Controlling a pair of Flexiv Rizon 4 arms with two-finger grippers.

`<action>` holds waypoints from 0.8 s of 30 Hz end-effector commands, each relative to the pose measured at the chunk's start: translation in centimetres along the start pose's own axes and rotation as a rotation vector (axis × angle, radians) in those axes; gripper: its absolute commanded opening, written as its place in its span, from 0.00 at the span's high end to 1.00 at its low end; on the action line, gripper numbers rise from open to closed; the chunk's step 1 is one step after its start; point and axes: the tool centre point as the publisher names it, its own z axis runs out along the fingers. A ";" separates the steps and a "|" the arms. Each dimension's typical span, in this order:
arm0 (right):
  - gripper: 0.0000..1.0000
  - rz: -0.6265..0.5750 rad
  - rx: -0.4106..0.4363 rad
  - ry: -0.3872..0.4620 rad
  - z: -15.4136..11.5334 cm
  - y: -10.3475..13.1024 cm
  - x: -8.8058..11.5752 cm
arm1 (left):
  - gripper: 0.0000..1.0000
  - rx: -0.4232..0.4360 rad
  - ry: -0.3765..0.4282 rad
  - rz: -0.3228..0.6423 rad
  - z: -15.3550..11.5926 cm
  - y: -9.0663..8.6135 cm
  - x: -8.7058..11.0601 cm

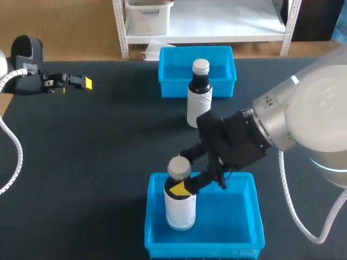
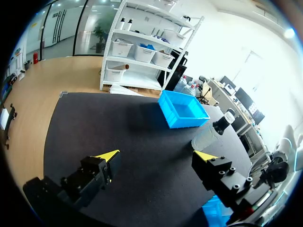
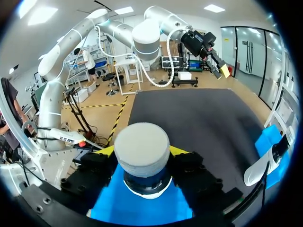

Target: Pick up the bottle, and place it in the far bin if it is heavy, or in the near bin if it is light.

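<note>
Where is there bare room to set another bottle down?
The mat between the left gripper and the near bin is bare, and so is the floor of the far bin. The middle is crowded: the right gripper is letting go of a bottle in the near bin, a second bottle stands before the far bin.

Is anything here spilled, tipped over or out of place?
Nothing is spilled or tipped. One bottle is upright in the near bin, being released by the right claw; the second bottle stands upright on the table just outside the far bin.
</note>
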 end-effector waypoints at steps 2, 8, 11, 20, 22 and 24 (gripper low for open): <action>0.00 0.001 0.000 0.010 0.0 -0.1 0.0 | 0.00 0.000 0.000 0.000 0.0 0.0 0.0; 0.00 0.006 0.008 0.018 -0.6 -0.2 0.2 | 0.00 0.000 0.000 0.000 0.0 0.0 0.0; 0.00 0.010 0.015 0.023 -1.2 -0.4 0.5 | 0.00 0.000 0.000 0.000 0.0 0.0 0.0; 0.00 0.025 0.033 0.061 -4.3 -1.0 3.1 | 0.00 0.000 0.000 0.000 0.0 0.0 0.0; 0.00 0.030 0.044 0.068 -5.5 -1.2 3.8 | 0.00 0.000 0.000 0.000 0.0 0.0 0.0; 0.00 0.033 0.060 0.074 -6.8 -1.4 4.5 | 0.00 0.000 0.000 0.000 0.0 0.0 0.0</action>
